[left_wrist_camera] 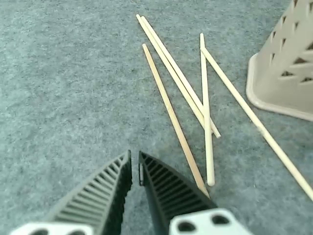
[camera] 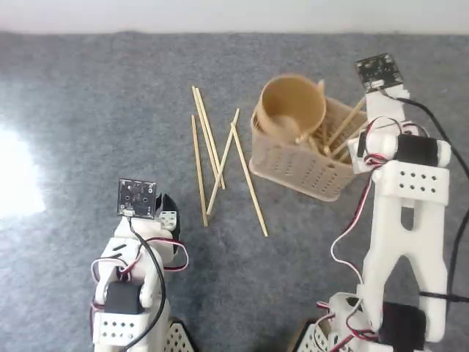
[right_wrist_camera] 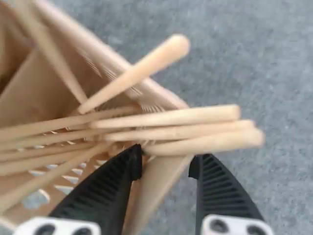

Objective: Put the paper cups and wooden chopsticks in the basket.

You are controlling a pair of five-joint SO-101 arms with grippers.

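Left end effector (left_wrist_camera: 135,159) is sitting low over the table (camera: 88,95) with its jaws pretty much pressed together, just a thin sliver of a gap, and nothing in them. Five loose chopsticks (left_wrist_camera: 176,117) lie flat on the grey surface just ahead of it and off to its right. The closest one ends right beside the tip of its right jaw. Two of them run side by side like a pair, and a couple of the others cross over each other. None of them is touching the end effector as far as I can see.

Right end effector (right_wrist_camera: 164,159) is up at the far right side of the basket (camera: 300,169) with its jaws partly open. There's something tan down between the jaws, but I honestly can't tell if that's the basket's corner or a stick, or whether either jaw is touching it. Directly in front of it a bundle of chopsticks in the basket (right_wrist_camera: 171,117) pokes out over the rim, with the ends hanging just above the jaws.

One paper cup (camera: 289,103) is in the basket too, at the end away from the right end effector, tipped so its open mouth faces up toward the overhead camera.
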